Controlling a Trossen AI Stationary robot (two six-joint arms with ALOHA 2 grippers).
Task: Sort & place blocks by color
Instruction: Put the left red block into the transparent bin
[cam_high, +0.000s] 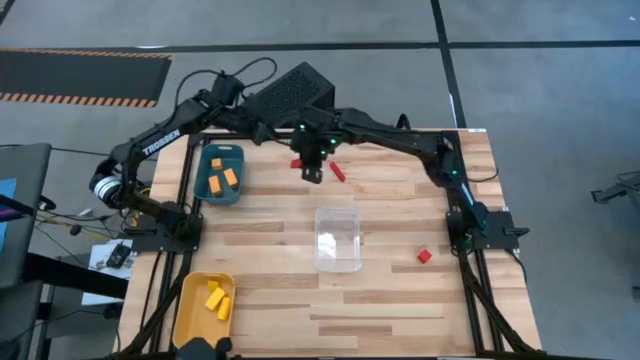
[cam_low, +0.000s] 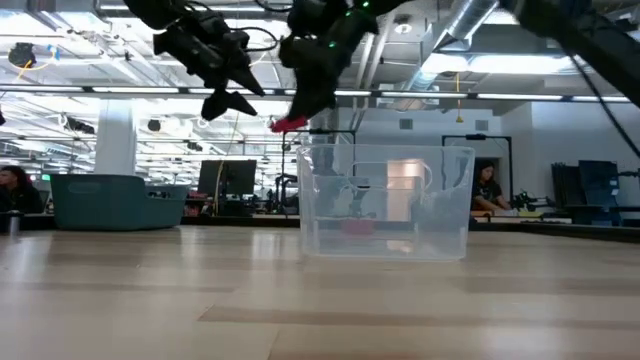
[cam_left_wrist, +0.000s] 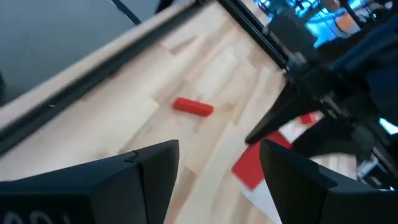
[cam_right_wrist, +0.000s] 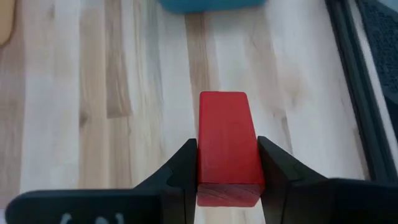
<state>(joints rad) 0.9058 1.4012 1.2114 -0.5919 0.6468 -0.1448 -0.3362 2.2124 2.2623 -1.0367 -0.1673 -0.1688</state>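
I took the clear plastic box (cam_high: 338, 238) at mid-table as my landmark. The right gripper (cam_right_wrist: 227, 163) was clamped on a red bar block (cam_right_wrist: 228, 148), one finger pressed to each long side, held in the air off the boards beyond the box toward the far edge; from table height the block (cam_low: 290, 123) hung above the box's rim and to its left. The left gripper (cam_left_wrist: 219, 163) hovered right beside it on the same far side, fingers parted with nothing between them. Past those fingers I saw a second red bar (cam_left_wrist: 193, 107) (cam_high: 337, 172) lying flat on the wood, which from overhead sat a little right of the raised block, still beyond the box. A small red cube (cam_high: 424, 256) lay alone to the right of the box, near the right arm's base. Left of the box and toward the far edge stood a blue tray (cam_high: 220, 190) holding orange blocks (cam_high: 222, 180). Left of the box and toward the near edge stood the yellow tray (cam_high: 192, 305) with yellow blocks (cam_high: 218, 300) inside. I could not tell whether anything lay in the box itself; from table height a faint reddish shape showed through its wall
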